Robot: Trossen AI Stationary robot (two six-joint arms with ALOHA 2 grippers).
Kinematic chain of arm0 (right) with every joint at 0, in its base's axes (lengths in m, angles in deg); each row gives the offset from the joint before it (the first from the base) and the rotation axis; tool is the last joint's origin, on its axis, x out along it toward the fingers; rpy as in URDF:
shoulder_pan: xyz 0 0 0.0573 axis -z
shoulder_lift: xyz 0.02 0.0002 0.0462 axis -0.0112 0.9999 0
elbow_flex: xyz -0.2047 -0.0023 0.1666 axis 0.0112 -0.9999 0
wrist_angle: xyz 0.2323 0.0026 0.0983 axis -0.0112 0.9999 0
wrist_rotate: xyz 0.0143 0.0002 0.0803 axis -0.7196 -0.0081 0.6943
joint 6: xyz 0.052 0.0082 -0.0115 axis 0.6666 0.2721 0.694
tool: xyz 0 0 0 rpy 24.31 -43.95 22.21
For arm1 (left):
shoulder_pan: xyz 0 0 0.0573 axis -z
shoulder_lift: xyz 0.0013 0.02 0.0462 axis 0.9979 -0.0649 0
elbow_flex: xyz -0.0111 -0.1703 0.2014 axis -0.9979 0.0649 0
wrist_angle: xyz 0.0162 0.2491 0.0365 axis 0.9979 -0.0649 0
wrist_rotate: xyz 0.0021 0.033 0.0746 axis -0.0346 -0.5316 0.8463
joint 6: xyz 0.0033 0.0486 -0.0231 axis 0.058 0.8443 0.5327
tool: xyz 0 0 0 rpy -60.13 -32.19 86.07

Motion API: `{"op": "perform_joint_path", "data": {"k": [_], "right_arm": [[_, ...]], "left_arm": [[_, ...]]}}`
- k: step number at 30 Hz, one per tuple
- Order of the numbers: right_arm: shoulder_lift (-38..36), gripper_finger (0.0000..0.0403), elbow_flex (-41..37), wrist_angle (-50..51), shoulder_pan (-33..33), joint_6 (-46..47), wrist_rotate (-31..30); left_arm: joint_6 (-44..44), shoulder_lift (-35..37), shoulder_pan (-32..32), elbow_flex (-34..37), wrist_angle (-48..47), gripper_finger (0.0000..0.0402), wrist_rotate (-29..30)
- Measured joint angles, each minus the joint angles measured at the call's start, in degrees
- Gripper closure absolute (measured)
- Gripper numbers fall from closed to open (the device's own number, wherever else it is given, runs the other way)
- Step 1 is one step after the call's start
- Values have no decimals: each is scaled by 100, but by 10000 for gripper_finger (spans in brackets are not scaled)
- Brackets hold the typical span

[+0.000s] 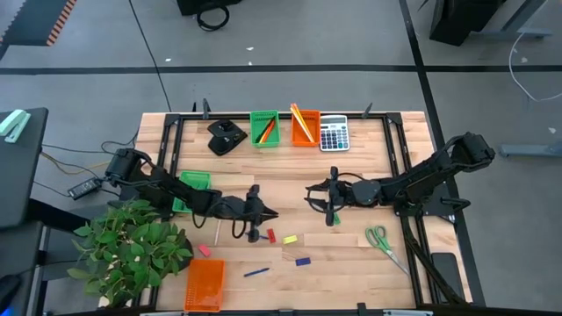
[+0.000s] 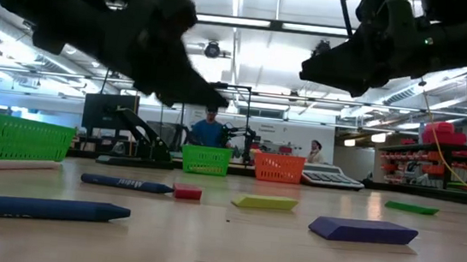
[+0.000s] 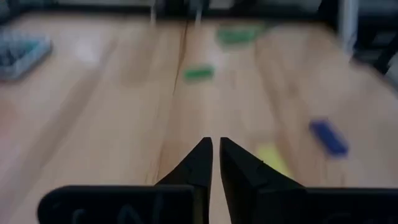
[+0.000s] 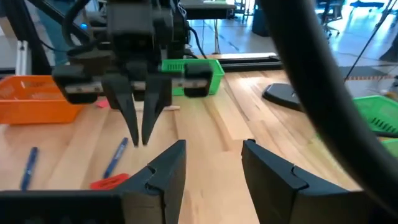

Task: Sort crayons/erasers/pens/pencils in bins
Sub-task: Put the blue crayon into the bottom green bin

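My left gripper (image 1: 263, 213) hangs well above the worktop (image 1: 351, 254), jaws nearly together with only a sliver of gap and nothing between them. The blue pen (image 2: 125, 183) and the red eraser (image 2: 187, 193) lie touching each other right beneath it. If I drop with so narrow a gap, the tips could land on top of the pen and roll it away, or knock the eraser along with it.

My right gripper (image 1: 318, 197) waits near the middle, jaws apart and empty, close enough to the left one that a careless swing could make the arms collide.

The yellow eraser (image 1: 289, 240) and blue eraser (image 1: 303, 261) lie loose nearby; the bins (image 1: 263, 128) stand well apart.
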Motion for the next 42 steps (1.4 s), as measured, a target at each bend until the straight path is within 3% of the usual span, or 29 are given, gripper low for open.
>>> {"op": "perform_joint_path", "data": {"k": [5,16,28,42], "right_arm": [[0,241,0,10,230,-233,-26],[0,241,2,-19,812,-171,54],[0,241,2,109,648,303,116],[0,241,2,140,419,499,114]], "left_arm": [[-45,0,-2,2,-577,371,17],[737,0,-360,0,-297,357,-50],[1030,-2,-905,-151,-112,358,-1439],[1000,-1,-753,-533,-676,354,-1527]]}}
